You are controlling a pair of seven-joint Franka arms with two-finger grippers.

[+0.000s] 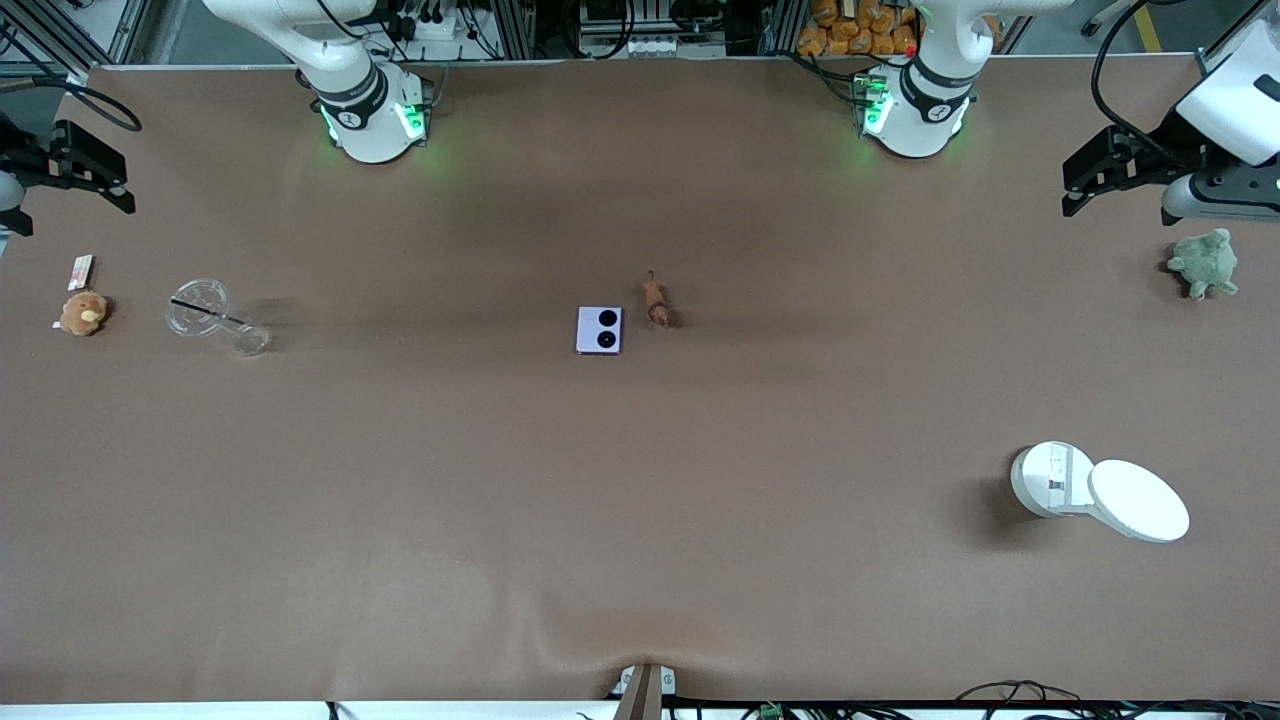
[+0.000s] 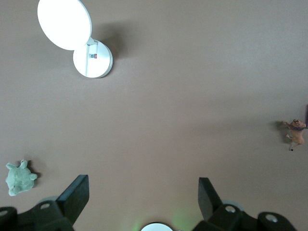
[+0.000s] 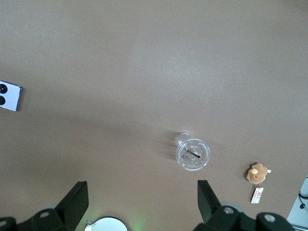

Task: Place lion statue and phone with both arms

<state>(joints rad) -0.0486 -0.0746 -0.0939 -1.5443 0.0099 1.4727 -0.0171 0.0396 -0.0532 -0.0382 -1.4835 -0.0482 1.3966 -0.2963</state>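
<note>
Broadly, I see the brown table [image 1: 640, 520] mostly bare, its widest open stretch along the front-camera edge. My left gripper [image 1: 1085, 185] waits, jaws apart, at the left arm's end above a green plush turtle [image 1: 1204, 262]; my right gripper [image 1: 85, 180] hangs, jaws apart, at the right arm's end. Mid-table lies the phone [image 1: 599, 330], with the lion statue [image 1: 656, 300] just beside it, not touching, slightly farther from the front camera.

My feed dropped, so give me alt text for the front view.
A lavender phone lies mid-table with a small brown lion statue beside it, apart, toward the left arm's end. Both arms wait raised, the left hand and right hand open at opposite table ends.
</note>
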